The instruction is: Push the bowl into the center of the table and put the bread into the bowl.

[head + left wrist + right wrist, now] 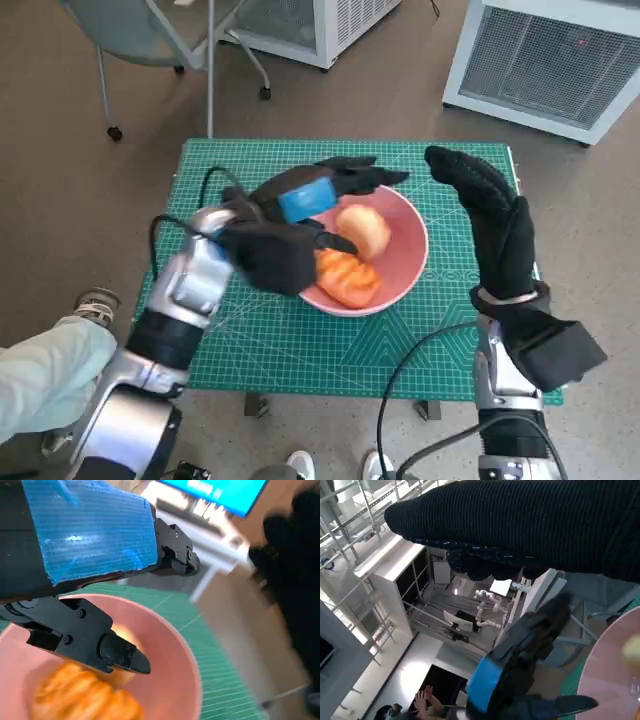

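Observation:
The pink bowl (408, 262) stands near the middle of the green table mat (300, 350). Two breads lie in it: an orange one (348, 279) and a pale round bun (365, 230). My left hand (303, 203) hovers over the bowl's left rim, fingers spread, holding nothing. The left wrist view shows its thumb just above the orange bread (85, 695), with the bowl's rim (182, 650) beyond. My right hand (492, 205) is raised to the right of the bowl, fingers together and empty. In the right wrist view the glove (520, 525) spans the top, over the left hand (520, 650) and the bowl (615, 672).
A wheeled chair (150, 30) and white grilled units (560, 60) stand on the floor beyond the table. A person's pale trouser leg (50, 370) is at the lower left, shoes (300, 465) at the front edge. A person (427, 700) shows far off.

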